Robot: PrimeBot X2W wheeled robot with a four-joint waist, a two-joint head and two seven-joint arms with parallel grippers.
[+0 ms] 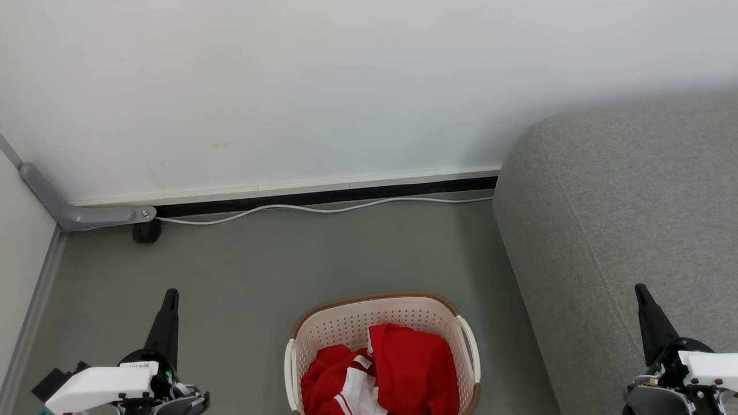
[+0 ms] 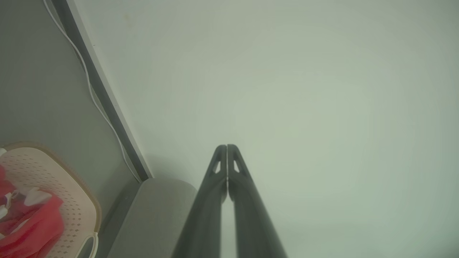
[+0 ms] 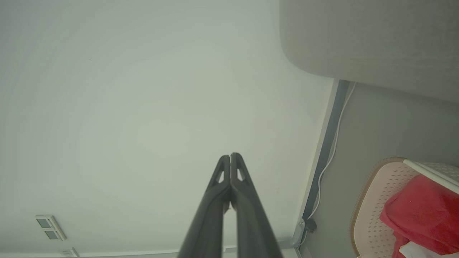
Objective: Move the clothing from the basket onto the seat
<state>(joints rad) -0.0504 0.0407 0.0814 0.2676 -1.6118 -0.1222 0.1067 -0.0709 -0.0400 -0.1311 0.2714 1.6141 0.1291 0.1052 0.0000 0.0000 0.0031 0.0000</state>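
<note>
Two grippers, both closed w/ nothing held: left gripper [image 1: 170, 297] at lower left, right gripper [image 1: 641, 291] at lower right over the sofa [image 1: 622, 202] edge, jaws pressed together, aimed toward the wall [image 1: 346, 86]. Between them, on the floor [image 1: 259, 271], the laundry basket [image 1: 369, 301] holds the red-and-white clothing [image 1: 412, 369] in a heap. It sits just beside the sofa, on robot's right. Step, imo: the start, no garment picked yet. Next move needs one gripper opened, arm lowered into the basket, a pinch on the top red fold, then a lift clear of the rim & over to the sofa.

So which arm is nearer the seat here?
Right. The right arm shows against the grey seat, jaws shut; the left arm is over the floor, beyond the basket from it.
</note>
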